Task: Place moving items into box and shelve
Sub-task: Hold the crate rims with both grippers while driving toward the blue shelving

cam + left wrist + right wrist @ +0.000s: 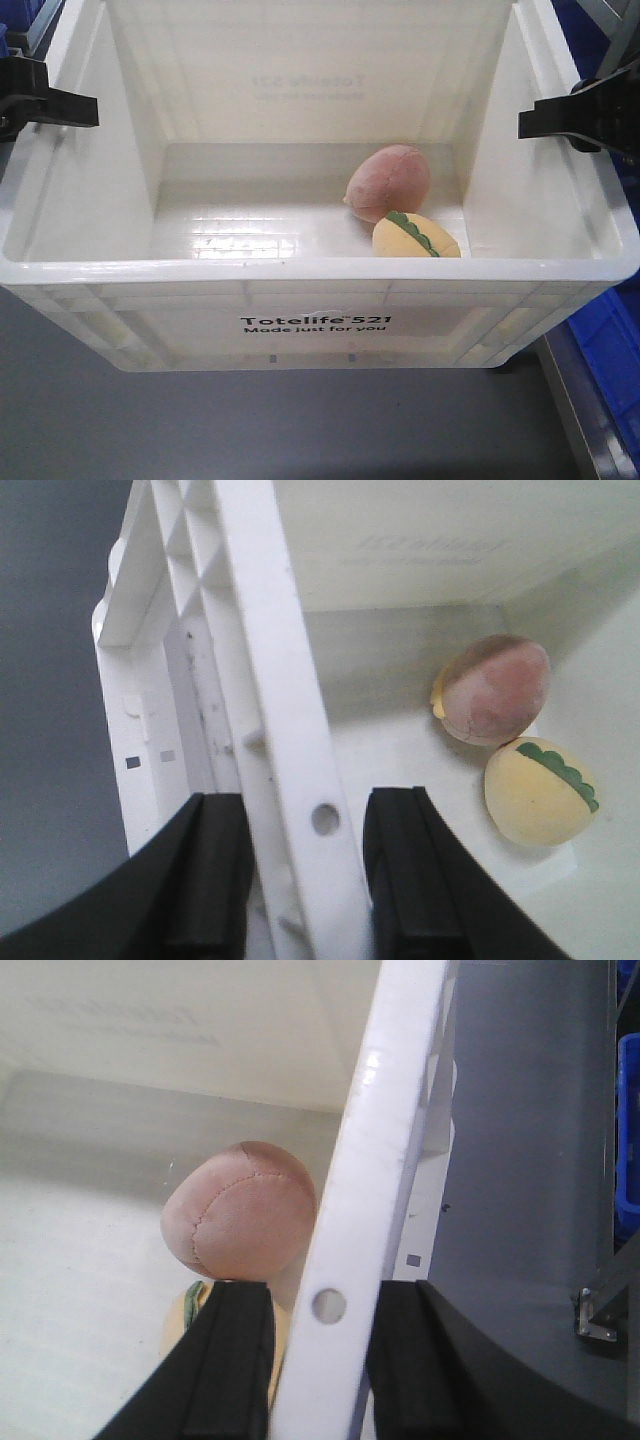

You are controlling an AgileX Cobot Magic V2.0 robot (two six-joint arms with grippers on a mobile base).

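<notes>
White box (320,272), long axis across frame, holds pink plush (388,182) and yellow plush (415,238). Right gripper (320,1305) pinches right rim; left gripper (300,815) straddles left rim, contact unconfirmed.

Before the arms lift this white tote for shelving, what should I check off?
1. Both plush toys are inside the Totelife tote: ok. The brownish-pink toy and the yellow toy with the green strip lie on its floor.
2. Left gripper straddles the left rim: ok.
3. Right gripper straddles the right rim: ok.
4. Jaws are clamped tight on both rims: cannot tell. The left wrist view shows a slight gap beside the inner finger.
5. Nothing sticks out above the rim: ok.
6. Shelf slot is free: cannot tell. Only parts of a shelf are in view.
</notes>
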